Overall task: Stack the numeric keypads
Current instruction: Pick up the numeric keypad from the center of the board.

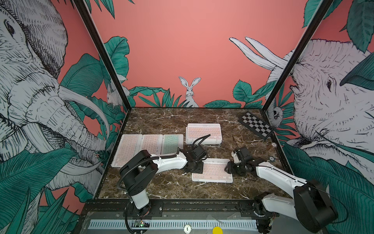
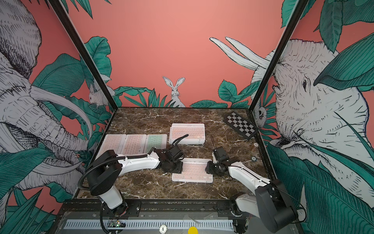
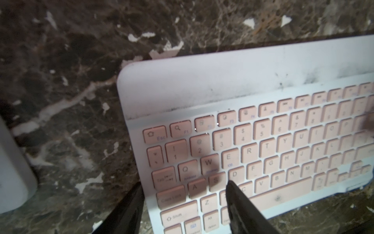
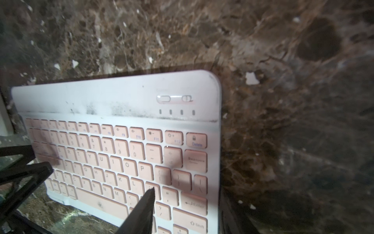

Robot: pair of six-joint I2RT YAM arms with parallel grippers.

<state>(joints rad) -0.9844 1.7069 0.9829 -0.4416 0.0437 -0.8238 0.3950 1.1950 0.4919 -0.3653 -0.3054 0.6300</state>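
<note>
The pink keypad [image 1: 212, 171] is found at the desk's [image 1: 162, 188] front centre, long axis left-right, top row toward the back. Its short ends are straddled by the left fingers [image 3: 238, 202] and right fingers [image 4: 143, 208].

Bare tabletop [image 1: 222, 151] between front keypad [image 1: 214, 172] and rear stack [image 1: 203, 132]

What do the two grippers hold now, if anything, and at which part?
The left gripper straddles the pink keypad at its Esc-side short edge. The right gripper straddles the opposite edge; neither clamps yet.
</note>
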